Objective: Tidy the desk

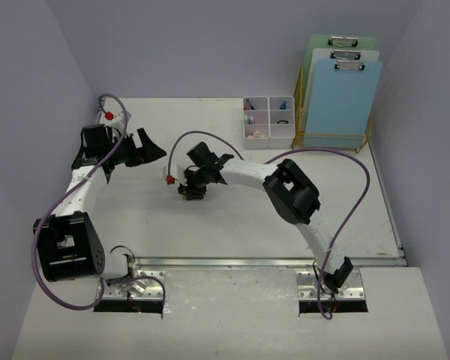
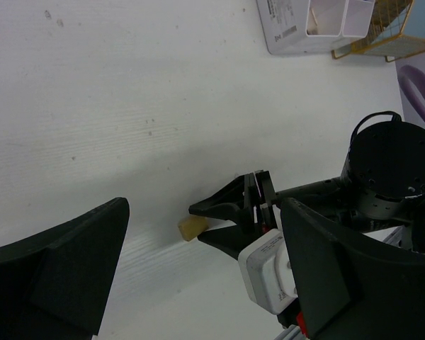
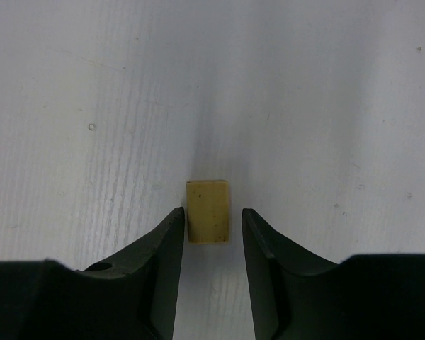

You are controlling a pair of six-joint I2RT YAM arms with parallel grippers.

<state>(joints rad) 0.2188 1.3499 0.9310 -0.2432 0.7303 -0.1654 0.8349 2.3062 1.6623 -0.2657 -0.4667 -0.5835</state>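
Centre the right pincer [image 3: 212, 214], narrowed astride what seems a tan eraser [image 3: 208, 202], low on the counter [image 3: 326, 106] before squeezing; the left pincer [image 1: 142, 148] hangs wide.

Left jaws wide apart; right jaws narrowly parted, low, right arm [image 1: 247, 173] outstretched.

A robotics lab cell staged as an office: bare grey walls [image 1: 210, 45] box in a white desk [image 1: 232, 225], cabled robot arms [image 1: 292, 195] are bolted along the frame's bottom, and clipboards [image 1: 343, 90] fill a gold wire rack [image 1: 334, 139] at upper right.
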